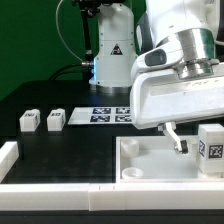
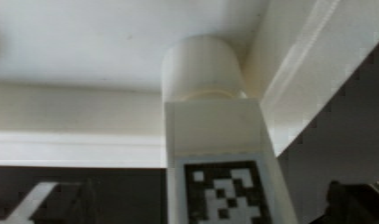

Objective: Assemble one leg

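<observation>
While the pincer (image 1: 198, 146) hung spread and pinched nothing, the leg (image 1: 212, 150) stood right between its fingers (image 1: 179, 140), long side upright, at the white tray's (image 1: 135, 160) corner.

Robotics lab rig. Black bench (image 1: 50, 140) with white edge rails (image 1: 60, 190) and the marker board (image 1: 105, 115) fixed on it. Fiducial tag on the leg (image 2: 218, 130). Robot arm (image 1: 180, 60), warning sticker (image 1: 116, 47) on its base, cabling (image 1: 62, 30) behind.

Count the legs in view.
3: two legs side by side at the exterior view's left, one leg at its right edge. The wrist view's leg may be that one or a fourth.
</observation>
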You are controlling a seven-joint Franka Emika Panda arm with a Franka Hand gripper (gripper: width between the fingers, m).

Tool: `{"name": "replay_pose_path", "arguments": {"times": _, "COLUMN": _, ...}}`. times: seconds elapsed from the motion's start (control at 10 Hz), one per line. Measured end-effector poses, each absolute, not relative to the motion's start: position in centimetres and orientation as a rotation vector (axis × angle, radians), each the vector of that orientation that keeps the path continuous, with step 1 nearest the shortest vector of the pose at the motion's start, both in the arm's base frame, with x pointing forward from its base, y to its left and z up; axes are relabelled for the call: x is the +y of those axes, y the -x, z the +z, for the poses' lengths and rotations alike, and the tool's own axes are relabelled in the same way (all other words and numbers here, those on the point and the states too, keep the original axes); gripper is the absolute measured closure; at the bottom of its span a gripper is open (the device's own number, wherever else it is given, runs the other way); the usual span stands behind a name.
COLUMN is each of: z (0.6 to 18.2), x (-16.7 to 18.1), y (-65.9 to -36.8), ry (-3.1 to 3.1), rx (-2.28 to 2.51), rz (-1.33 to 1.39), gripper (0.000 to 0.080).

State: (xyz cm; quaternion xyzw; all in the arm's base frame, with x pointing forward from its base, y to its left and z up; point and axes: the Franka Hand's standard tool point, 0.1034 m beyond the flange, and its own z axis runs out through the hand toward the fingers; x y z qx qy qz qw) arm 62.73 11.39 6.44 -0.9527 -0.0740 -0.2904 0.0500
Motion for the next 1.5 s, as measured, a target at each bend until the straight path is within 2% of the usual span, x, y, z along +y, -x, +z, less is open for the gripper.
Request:
{"name": "replay_pose_path", "arguments": {"times": 0.2, "z": 10.5, "x": 11.1, "y": -63.2, "ry": 2.921, "rx": -0.209, "rz": -0.817, "gripper": 0.0151}}
{"name": "replay_pose_path", "arguments": {"times": 0.3, "z": 11.8, "x": 10.8, "y": -63.4, "ry": 2.934, "rx": -0.209, "rz": -0.773, "gripper": 0.0151}}
{"name": "replay_pose_path", "arguments": {"times": 0.4, "z": 12.0, "x": 10.8, "y": -63.6, "ry": 2.953, "rx": -0.204, "rz": -0.680, "gripper": 0.0151}}
{"name": "replay_pose_path", "arguments": {"times": 0.5, "z": 11.9, "x": 10.9, "y": -64.1, "ry": 2.949, "rx": -0.198, "rz": -0.687, "gripper": 0.0151}}
{"name": "replay_pose_path", "arguments": {"times": 0.6, "z": 11.0, "x": 11.1, "y": -64.0, "ry": 2.953, "rx": -0.193, "rz": -0.654, "gripper": 0.0151}}
{"name": "replay_pose_path", "arguments": {"times": 0.7, "z": 10.1, "x": 11.6, "y": -63.2, "ry": 2.981, "rx": -0.173, "rz": -0.435, "gripper": 0.0151}}
{"name": "replay_pose_path", "arguments": {"times": 0.9, "z": 9.0, "x": 12.1, "y": -63.9, "ry": 2.990, "rx": -0.167, "rz": -0.238, "gripper": 0.0151}}
{"name": "replay_pose_path", "arguments": {"times": 1.0, "z": 8.2, "x": 12.2, "y": -62.7, "ry": 2.994, "rx": -0.174, "rz": -0.034, "gripper": 0.0151}}
{"name": "replay_pose_path", "arguments": {"times": 1.1, "z": 8.3, "x": 12.3, "y": -62.7, "ry": 2.985, "rx": -0.188, "rz": 0.105, "gripper": 0.0151}}
{"name": "replay_pose_path", "arguments": {"times": 1.3, "z": 8.1, "x": 11.4, "y": -64.0, "ry": 2.988, "rx": -0.193, "rz": 0.047, "gripper": 0.0151}}
{"name": "replay_pose_path", "arguments": {"times": 1.4, "z": 8.0, "x": 11.5, "y": -63.7, "ry": 2.991, "rx": -0.136, "rz": 0.064, "gripper": 0.0151}}
{"name": "replay_pose_path", "arguments": {"times": 1.5, "z": 8.0, "x": 11.6, "y": -63.7, "ry": 2.991, "rx": -0.144, "rz": 0.063, "gripper": 0.0272}}
